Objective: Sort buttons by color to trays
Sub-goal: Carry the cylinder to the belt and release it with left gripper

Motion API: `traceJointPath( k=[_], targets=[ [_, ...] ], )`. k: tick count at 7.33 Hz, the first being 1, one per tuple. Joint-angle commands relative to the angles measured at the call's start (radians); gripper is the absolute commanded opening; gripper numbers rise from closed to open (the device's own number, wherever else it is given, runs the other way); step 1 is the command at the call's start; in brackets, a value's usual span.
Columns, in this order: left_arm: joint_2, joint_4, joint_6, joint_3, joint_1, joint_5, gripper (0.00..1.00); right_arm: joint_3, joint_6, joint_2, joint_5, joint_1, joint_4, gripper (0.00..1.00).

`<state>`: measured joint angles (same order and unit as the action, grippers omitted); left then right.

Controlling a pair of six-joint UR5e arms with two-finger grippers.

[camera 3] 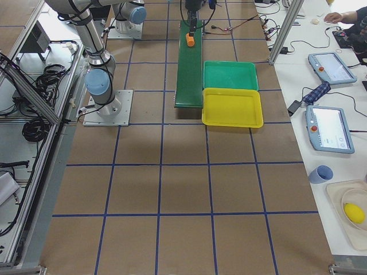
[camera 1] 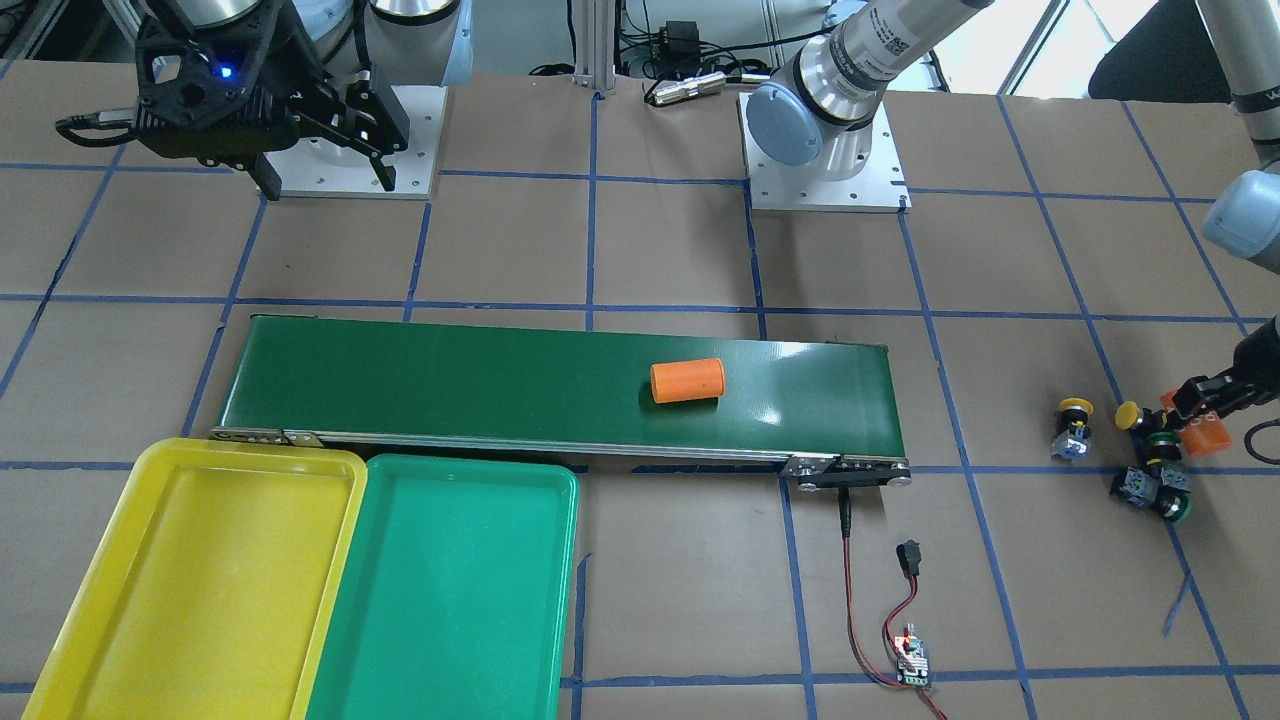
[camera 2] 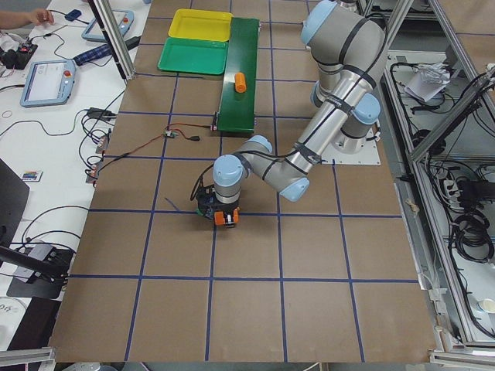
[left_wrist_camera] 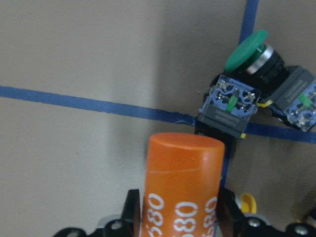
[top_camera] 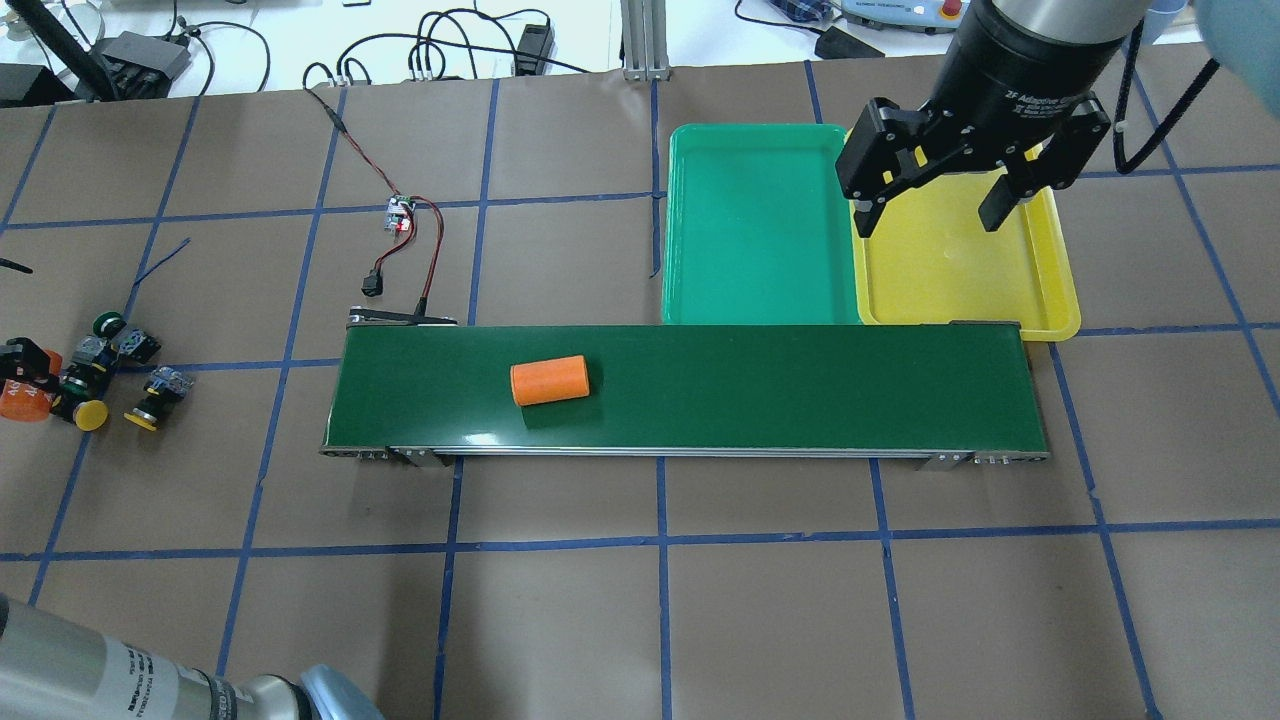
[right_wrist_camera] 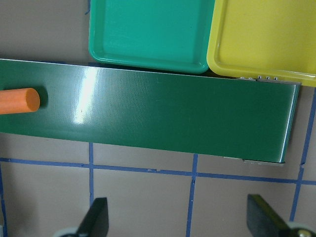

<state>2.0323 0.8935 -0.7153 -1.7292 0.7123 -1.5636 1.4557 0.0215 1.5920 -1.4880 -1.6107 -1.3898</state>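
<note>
Four buttons lie clustered on the table by my left gripper: two yellow-capped (camera 1: 1073, 410) (top_camera: 91, 414) and two green-capped (camera 1: 1176, 508) (left_wrist_camera: 252, 47). My left gripper (left_wrist_camera: 180, 212) is low beside them, shut on an orange cylinder (left_wrist_camera: 182, 168) marked 4680; it also shows in the front view (camera 1: 1195, 412). The yellow tray (top_camera: 950, 280) and the green tray (top_camera: 760, 240) sit side by side against the conveyor, both with nothing in them. My right gripper (top_camera: 935, 205) is open and empty, raised over the conveyor.
A long dark-green conveyor belt (top_camera: 780, 390) crosses the middle, with a second orange cylinder (top_camera: 549, 380) lying on it. A small circuit board (top_camera: 400, 212) with red and black wires lies beyond the belt's left end. Blue tape lines grid the brown table.
</note>
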Motion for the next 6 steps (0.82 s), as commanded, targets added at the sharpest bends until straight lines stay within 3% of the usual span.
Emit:
traceJointPath(
  k=[1, 3, 6],
  targets=[
    [-0.019, 0.008, 0.005, 0.006, 0.004, 0.011, 0.11, 0.000, 0.000, 0.000, 0.000, 0.000, 0.000, 1.00],
    [-0.070, 0.059, 0.026, 0.014, 0.025, 0.011, 0.09, 0.000, 0.000, 0.000, 0.000, 0.000, 0.000, 1.00],
    [-0.150, 0.081, 0.323, -0.009, 0.209, 0.007, 0.09, 0.000, 0.000, 0.000, 0.000, 0.000, 0.000, 1.00]
  ],
)
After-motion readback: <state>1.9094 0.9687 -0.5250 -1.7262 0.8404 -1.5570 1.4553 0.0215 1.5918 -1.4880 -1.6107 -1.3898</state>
